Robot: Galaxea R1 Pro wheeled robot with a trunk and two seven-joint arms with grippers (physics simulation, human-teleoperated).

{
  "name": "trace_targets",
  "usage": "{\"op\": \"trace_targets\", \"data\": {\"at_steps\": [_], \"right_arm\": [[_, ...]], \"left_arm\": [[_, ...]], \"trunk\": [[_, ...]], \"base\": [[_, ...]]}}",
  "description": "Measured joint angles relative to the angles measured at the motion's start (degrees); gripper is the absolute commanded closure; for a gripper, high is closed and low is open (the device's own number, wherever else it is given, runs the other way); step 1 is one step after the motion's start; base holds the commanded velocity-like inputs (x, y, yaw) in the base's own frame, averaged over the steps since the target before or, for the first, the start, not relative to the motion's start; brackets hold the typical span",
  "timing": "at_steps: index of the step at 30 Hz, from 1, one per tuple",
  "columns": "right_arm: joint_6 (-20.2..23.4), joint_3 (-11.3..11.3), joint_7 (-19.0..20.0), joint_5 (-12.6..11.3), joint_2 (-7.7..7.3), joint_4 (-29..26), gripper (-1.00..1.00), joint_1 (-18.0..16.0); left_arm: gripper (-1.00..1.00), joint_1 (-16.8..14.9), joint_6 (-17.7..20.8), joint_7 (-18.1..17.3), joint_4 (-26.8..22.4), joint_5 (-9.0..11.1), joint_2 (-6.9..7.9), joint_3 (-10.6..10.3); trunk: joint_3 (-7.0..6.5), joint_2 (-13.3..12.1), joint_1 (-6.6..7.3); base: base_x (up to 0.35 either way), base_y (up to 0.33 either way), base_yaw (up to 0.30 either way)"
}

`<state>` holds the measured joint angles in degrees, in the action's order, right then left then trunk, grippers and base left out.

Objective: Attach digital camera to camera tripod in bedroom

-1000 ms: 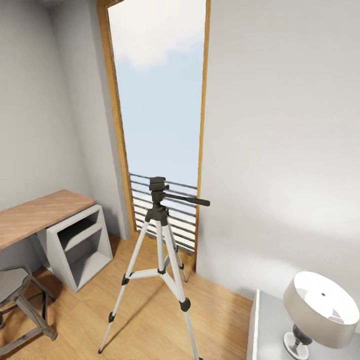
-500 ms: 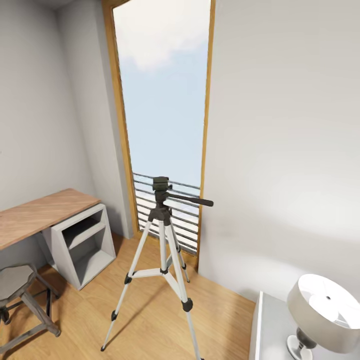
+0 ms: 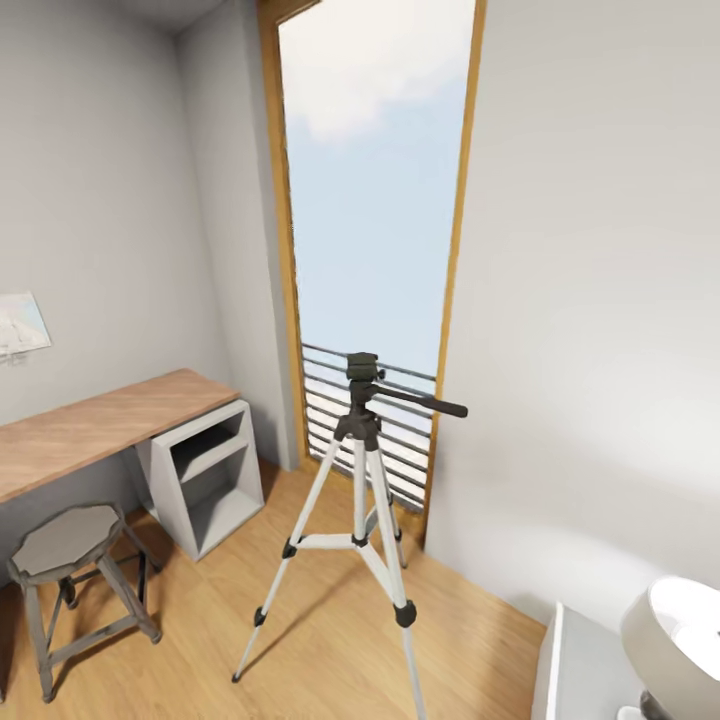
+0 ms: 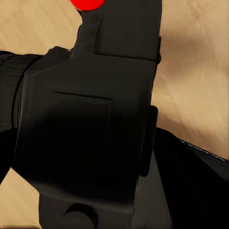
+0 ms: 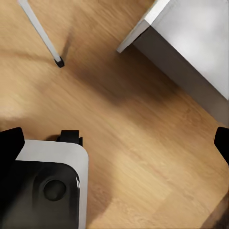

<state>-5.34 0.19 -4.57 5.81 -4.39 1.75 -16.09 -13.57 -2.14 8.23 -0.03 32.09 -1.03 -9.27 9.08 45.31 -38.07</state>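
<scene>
Approach step — the camera [image 4: 90,124], pinched in the left pincer, rides toward the tripod [image 3: 362,470] standing by the window [image 3: 375,200]; next, line it over the tripod head — right pincer's state unclear.

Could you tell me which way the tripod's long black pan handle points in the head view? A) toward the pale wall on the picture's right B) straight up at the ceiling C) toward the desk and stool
A: the camera tripod has its pan handle reaching from the head toward the right wall, away from the desk.
</scene>
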Motion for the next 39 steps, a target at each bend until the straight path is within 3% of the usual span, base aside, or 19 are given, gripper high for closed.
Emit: {"op": "trace_targets", "data": {"at_steps": [29,39], "right_arm": [[0.1,0.0,-0.1,0.0,0.24,0.0,-1.0,0.0],[0.0,0.0,-0.1,0.0,0.18,0.0,-1.0,0.0]], "left_arm": [[1.0,0.0,0.0,0.0,0.0,-0.1,-0.07,-0.1],[1.0,0.0,0.0,-0.1,0.0,-0.3,-0.09,-0.1]], "trunk": [[0.0,0.0,0.0],[0.0,0.0,0.03]], "base": [[0.001,0.0,0.032],[0.249,0.0,0.0]]}}
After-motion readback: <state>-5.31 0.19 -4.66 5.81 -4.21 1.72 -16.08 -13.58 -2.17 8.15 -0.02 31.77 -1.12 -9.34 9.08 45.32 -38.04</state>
